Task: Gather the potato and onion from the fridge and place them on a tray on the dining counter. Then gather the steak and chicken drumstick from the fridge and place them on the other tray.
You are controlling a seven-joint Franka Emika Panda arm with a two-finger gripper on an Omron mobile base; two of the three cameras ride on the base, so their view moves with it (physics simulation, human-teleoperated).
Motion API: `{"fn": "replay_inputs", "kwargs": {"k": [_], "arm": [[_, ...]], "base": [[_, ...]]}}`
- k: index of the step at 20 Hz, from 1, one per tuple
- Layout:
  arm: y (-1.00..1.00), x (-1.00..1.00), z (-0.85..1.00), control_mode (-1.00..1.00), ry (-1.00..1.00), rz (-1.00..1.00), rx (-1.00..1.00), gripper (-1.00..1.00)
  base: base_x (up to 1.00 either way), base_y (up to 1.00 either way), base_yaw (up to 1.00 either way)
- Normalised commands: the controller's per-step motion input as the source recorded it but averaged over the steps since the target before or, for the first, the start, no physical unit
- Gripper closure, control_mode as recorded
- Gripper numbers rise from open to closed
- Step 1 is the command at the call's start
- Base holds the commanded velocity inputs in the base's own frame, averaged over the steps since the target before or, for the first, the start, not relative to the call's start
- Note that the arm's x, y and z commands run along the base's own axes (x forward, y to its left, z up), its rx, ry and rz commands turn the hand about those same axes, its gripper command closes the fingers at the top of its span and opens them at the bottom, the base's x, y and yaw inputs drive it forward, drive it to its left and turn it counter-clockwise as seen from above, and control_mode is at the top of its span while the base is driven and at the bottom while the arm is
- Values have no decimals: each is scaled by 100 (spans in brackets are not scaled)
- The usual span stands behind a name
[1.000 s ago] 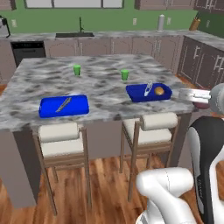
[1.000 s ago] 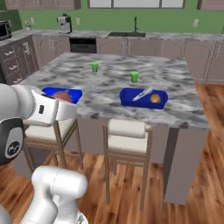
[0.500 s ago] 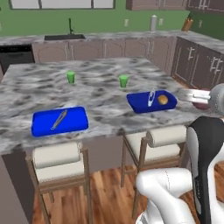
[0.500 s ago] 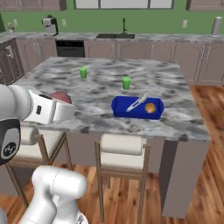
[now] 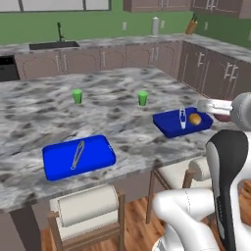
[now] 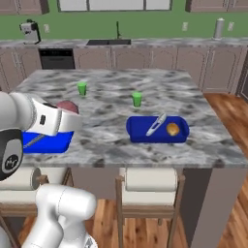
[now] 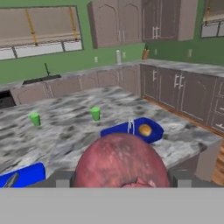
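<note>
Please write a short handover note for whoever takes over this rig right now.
Gripper: closed on a large dark red rounded item, probably the onion, carried at the dining counter's near edge.
Trays: the right-hand blue tray holds tongs and one small orange-brown rounded item; the left-hand blue tray holds only its tongs.
Two green cups stand behind the trays.
Done: one item on the right-hand tray.
Left: set the held item down, then fetch the rest from the fridge.

Bright, even, flat rendered light, faint shadows, slightly soft low-resolution frames.
</note>
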Motion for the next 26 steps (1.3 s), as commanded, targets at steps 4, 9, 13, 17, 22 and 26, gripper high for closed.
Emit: {"fn": "replay_inputs", "kwargs": {"k": [4,9,13,17,22,26], "arm": [[0,0,0,100,0,0,0,100],[0,0,0,100,0,0,0,100],[0,0,0,100,0,0,0,100],[0,0,0,100,0,0,0,100],[-1,20,-3,-100,9,5,3,100],[-15,100,-23,-100,55,16,10,100]], "base": [[99,16,-20],[100,0,12],[100,0,39],[95,4,39],[78,0,26],[0,0,0]]}}
